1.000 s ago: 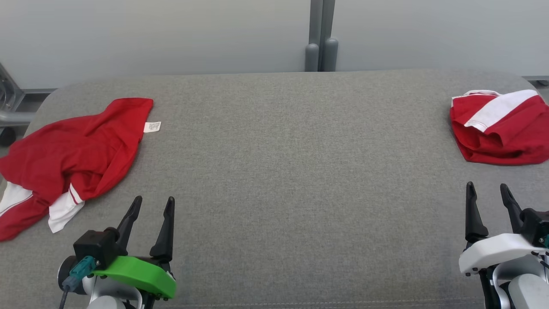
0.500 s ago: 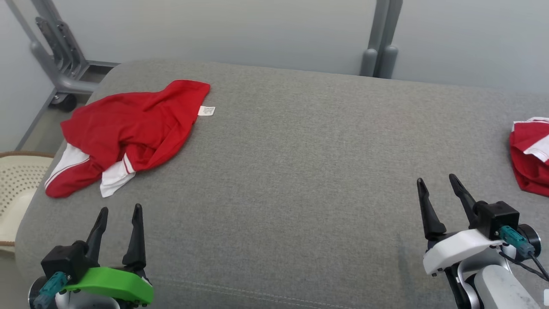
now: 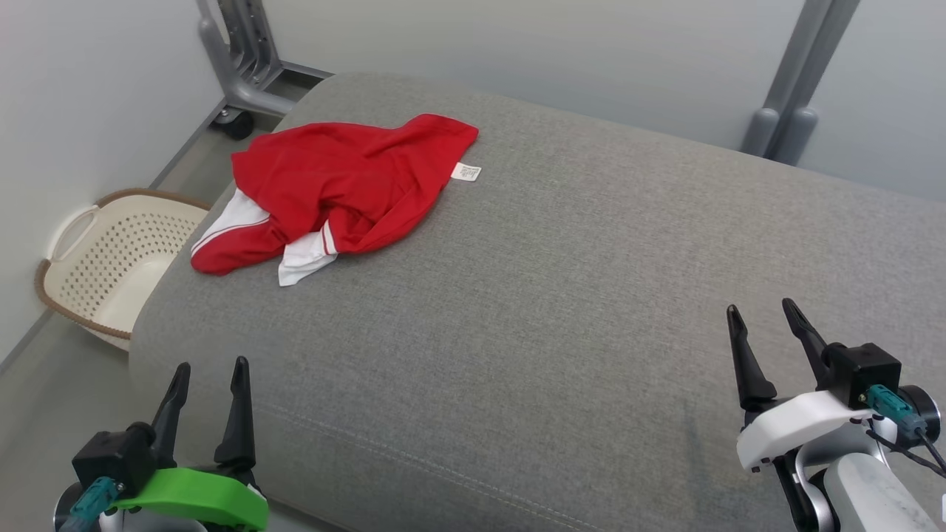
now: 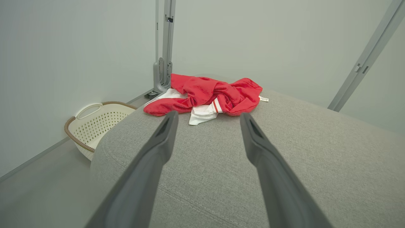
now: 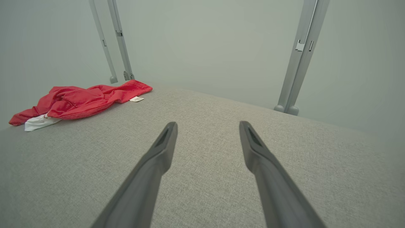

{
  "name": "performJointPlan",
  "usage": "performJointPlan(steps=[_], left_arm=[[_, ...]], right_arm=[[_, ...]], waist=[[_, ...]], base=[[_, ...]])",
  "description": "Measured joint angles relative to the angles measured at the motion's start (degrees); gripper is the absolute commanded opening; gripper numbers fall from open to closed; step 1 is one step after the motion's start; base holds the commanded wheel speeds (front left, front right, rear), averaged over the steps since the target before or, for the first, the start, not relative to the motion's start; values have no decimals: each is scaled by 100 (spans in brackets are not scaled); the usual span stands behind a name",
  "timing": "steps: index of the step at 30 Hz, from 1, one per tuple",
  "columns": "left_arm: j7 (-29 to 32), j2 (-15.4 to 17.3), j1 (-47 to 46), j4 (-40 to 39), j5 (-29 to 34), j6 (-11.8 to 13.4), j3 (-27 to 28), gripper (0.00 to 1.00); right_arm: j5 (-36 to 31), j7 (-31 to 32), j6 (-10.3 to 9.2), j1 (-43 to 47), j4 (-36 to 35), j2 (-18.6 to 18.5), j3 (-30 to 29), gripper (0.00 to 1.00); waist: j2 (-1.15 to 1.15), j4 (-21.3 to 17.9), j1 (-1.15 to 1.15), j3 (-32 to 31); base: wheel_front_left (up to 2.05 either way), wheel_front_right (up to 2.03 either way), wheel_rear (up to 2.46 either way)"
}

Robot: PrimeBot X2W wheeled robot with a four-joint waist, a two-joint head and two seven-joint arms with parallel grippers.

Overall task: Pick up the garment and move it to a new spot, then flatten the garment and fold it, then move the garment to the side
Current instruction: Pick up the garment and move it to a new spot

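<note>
A crumpled red garment [image 3: 340, 188] with white trim and a white tag lies at the far left end of the grey padded table [image 3: 576, 295]. The left wrist view has the garment [image 4: 205, 93] straight ahead beyond the fingers; in the right wrist view the garment [image 5: 79, 99] sits far to the left. My left gripper [image 3: 211, 369] stands open at the table's near left corner, well short of the garment, nothing between its fingers. My right gripper [image 3: 761, 310] stands open over the near right part of the table, also empty.
A cream perforated laundry basket [image 3: 111, 262] with a brown rim sits on the floor left of the table, also in the left wrist view [image 4: 95, 122]. Grey metal stands [image 3: 240, 66] rise behind the table against the pale wall.
The head camera has swung to the left: the garment now sits nearer the middle of the picture, the basket has come into view, and a second red garment at the right has left it. Both grippers stay open.
</note>
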Motion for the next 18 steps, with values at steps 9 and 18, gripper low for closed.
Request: performJointPlan(steps=[9, 18], left_arm=[[0, 2, 0, 9, 58, -94, 94, 100], [361, 31, -195, 236, -287, -374, -45, 100]], right_arm=[[-32, 0, 0, -13, 42, 48, 3, 100], [-102, 0, -3, -14, -12, 21, -33, 100]], waist=[[0, 390, 0, 6], [0, 428, 0, 154]], base=[[0, 0, 0], [0, 0, 0]])
